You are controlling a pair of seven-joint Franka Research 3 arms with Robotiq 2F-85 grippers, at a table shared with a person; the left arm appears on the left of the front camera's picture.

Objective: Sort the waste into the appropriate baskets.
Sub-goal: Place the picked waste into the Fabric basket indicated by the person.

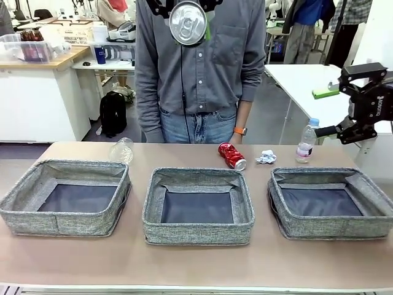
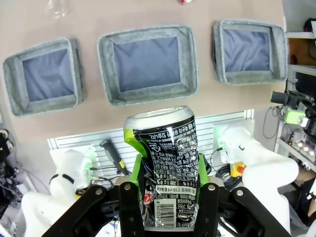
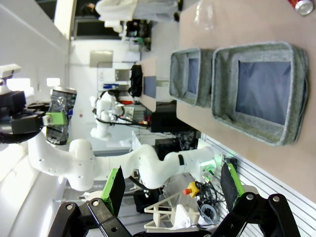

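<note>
Clamping the dark can [image 2: 163,148] by its dented sides, the left fingers [image 2: 202,170] hold it high above the bench [image 2: 148,15]. The can's long axis runs about level across them, so its ends face sideways. Beyond the can lies the middle basket [image 2: 105,69], with the left basket [image 2: 14,86] and the right basket [image 2: 218,49] flanking it, each well apart from its neighbour. All three look bare inside, so I judge a drop into any of them has plenty of room, and the near wall is the only edge to clear. The left arm alone is placed for this move. The right fingers [image 3: 116,190] stand wide apart with nothing between them, off the bench's right end near the water bottle [image 1: 306,140]. The red can [image 1: 232,155] on its side, the paper wad [image 1: 266,157] and the clear cup [image 1: 121,150] wait on the far strip, between the baskets and the person
</note>
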